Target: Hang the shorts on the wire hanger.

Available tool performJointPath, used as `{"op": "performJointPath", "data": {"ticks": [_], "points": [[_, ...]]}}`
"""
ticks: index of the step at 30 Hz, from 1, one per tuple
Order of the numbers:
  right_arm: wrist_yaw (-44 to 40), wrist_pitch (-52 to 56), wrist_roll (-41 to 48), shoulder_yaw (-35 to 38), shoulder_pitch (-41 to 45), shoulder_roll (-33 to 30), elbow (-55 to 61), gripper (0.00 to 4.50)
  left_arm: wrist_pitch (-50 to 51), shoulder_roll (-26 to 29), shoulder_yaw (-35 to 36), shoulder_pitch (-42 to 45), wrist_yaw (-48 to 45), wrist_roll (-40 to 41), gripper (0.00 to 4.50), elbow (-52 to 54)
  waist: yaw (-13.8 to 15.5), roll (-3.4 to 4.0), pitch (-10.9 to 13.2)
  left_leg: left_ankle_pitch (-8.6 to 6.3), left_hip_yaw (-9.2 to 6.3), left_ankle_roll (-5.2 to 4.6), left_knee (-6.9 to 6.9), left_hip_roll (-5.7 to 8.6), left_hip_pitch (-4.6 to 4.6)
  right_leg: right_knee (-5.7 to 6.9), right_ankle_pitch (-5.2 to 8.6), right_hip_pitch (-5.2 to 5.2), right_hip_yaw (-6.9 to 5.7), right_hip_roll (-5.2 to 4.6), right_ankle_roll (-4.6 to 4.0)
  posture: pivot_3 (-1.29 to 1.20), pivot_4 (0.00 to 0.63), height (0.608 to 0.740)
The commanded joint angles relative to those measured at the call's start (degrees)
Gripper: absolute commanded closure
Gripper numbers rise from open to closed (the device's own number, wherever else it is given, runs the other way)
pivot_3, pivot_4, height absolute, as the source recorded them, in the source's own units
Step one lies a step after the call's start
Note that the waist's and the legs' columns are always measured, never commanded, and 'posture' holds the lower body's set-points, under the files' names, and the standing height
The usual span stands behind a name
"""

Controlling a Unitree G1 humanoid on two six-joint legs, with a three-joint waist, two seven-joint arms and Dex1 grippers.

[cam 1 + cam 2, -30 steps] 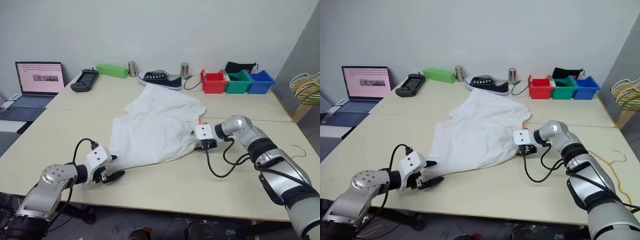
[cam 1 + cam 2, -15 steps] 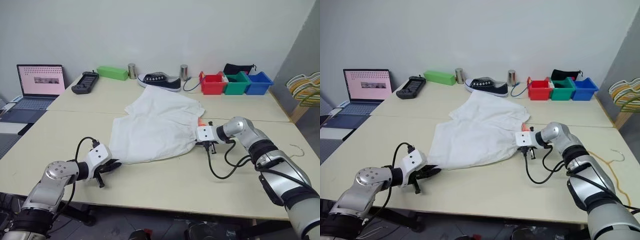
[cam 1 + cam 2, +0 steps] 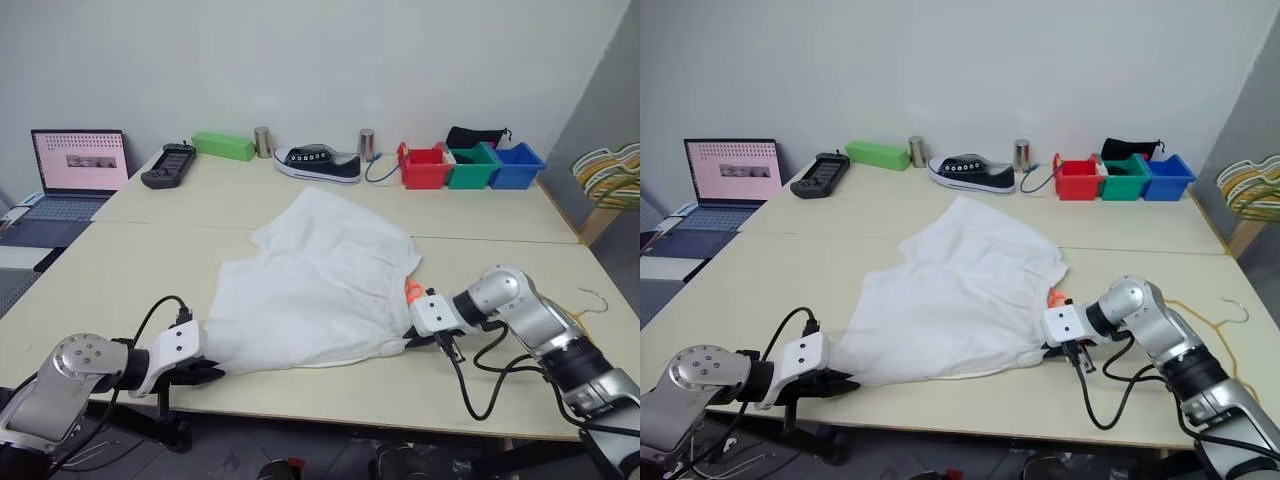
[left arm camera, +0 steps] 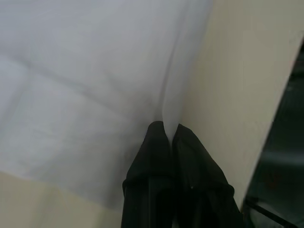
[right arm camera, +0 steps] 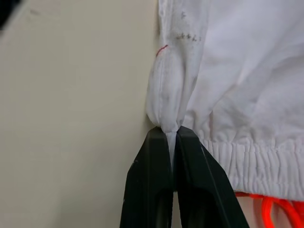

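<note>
The white shorts (image 3: 320, 290) lie spread on the near table, with the orange drawstring (image 3: 413, 291) showing at their right edge. My left gripper (image 3: 205, 372) is shut on the shorts' near-left corner by the table's front edge; in the left wrist view its tips (image 4: 170, 129) pinch a fold of white fabric (image 4: 95, 71). My right gripper (image 3: 410, 340) is shut on the gathered waistband at the near right; the right wrist view shows the pinched fold (image 5: 166, 109) and the orange cord (image 5: 266, 206). The thin wire hanger (image 3: 1237, 310) lies flat at the table's right edge, past my right arm.
Along the far table stand a laptop (image 3: 78, 160), a black controller (image 3: 168, 163), a green box (image 3: 225, 143), two metal cans (image 3: 263, 140), a dark shoe (image 3: 318, 162) and red (image 3: 427, 166), green (image 3: 477, 165) and blue (image 3: 518, 165) bins. A bunch of hangers (image 3: 610, 175) hangs at far right.
Both grippers went from open to shut on the shorts' near edge. They then drew back toward the table's front, dragging the shorts closer.
</note>
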State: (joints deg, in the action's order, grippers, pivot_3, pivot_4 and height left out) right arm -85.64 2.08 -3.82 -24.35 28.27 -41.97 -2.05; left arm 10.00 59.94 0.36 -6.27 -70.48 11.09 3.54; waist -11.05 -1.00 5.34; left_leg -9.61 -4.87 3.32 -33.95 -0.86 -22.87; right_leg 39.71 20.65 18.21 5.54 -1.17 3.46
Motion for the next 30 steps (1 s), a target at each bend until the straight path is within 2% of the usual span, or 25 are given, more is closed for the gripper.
{"op": "performJointPath", "data": {"ticks": [1,7,8,9,15,19,22,25,27,30], "points": [[-3.3,6.5,3.4,0.1,-2.1,-2.8,9.2,4.50,0.2,1.4,1.3,0.0,-0.8,0.2,4.48,1.6,0.0,-0.01,0.0,0.00,0.01,0.00,0.00,-0.04,0.00,-0.01,0.07,0.00,0.00,-0.01,-0.09,-0.12,0.000,0.740],[-2.7,9.8,4.4,-1.0,-3.7,-4.5,12.7,4.50,-0.1,0.4,-0.2,1.9,0.1,-1.3,4.48,-0.7,0.0,-0.06,0.0,0.00,0.12,0.00,-0.01,-0.01,0.00,-0.07,0.07,0.02,0.01,-0.03,-0.08,-0.13,0.006,0.740],[-2.5,10.8,4.7,-1.1,-3.6,-4.4,12.9,3.94,-0.3,0.3,-0.3,2.2,0.3,-1.5,4.50,-0.9,0.0,-0.06,0.0,0.00,0.14,0.00,-0.01,0.00,0.00,-0.07,0.01,0.02,0.01,-0.03,0.05,-0.13,0.006,0.740],[-2.5,11.6,5.0,-1.1,-3.5,-4.4,13.1,3.86,-0.4,0.1,-0.3,2.4,0.4,-1.7,4.50,-1.0,0.0,-0.06,0.0,0.00,0.15,0.00,-0.01,0.02,0.00,-0.09,-0.06,0.02,0.01,-0.02,0.16,-0.13,0.008,0.740],[-3.3,16.4,8.7,0.3,-3.5,-5.9,16.2,2.42,0.4,0.7,-0.1,3.5,-1.0,-0.6,3.32,0.1,0.0,-0.06,0.0,0.00,0.15,0.00,0.01,0.02,-0.06,-0.19,-0.07,0.03,-0.02,-0.02,0.20,-0.14,0.012,0.740],[-2.4,23.7,14.9,5.9,-3.6,-9.6,21.4,1.52,6.7,4.4,3.1,2.7,-4.7,5.4,2.52,12.1,0.0,-0.14,0.1,-0.02,0.18,0.03,0.01,-0.03,-0.12,-0.26,-0.07,0.06,0.00,-0.03,0.21,-0.15,0.018,0.740],[0.3,29.3,18.3,9.9,-4.1,-11.5,24.5,0.75,13.8,5.3,4.1,5.9,-5.1,11.3,1.85,19.5,0.1,-0.17,0.2,-0.03,0.22,0.05,0.01,-0.15,-0.15,-0.40,-0.09,0.01,-0.01,-0.08,0.25,-0.17,0.022,0.740],[8.2,35.7,19.4,15.0,-3.8,-9.9,24.8,0.06,20.3,2.8,2.4,13.6,-3.2,15.9,1.22,22.2,0.0,-0.14,0.2,-0.04,0.23,0.05,0.01,-0.17,-0.13,-0.45,-0.09,-0.01,-0.01,-0.06,0.25,-0.19,0.026,0.740],[15.6,39.6,18.4,18.2,-2.7,-7.5,22.7,0.00,22.7,-1.3,0.1,19.5,-0.1,16.6,0.87,21.7,-0.2,-0.13,0.2,-0.04,0.27,0.05,0.01,-0.12,-0.14,-0.51,-0.08,-0.01,0.00,0.00,0.23,-0.22,0.028,0.740],[24.0,43.5,15.7,22.0,-2.3,-7.3,18.1,0.00,25.3,-10.6,-3.7,28.9,6.9,16.3,0.23,20.5,-0.3,-0.15,0.2,-0.03,0.36,0.04,-0.03,0.13,-0.14,-0.61,-0.25,-0.03,0.08,0.02,0.53,-0.24,0.036,0.740]]}}
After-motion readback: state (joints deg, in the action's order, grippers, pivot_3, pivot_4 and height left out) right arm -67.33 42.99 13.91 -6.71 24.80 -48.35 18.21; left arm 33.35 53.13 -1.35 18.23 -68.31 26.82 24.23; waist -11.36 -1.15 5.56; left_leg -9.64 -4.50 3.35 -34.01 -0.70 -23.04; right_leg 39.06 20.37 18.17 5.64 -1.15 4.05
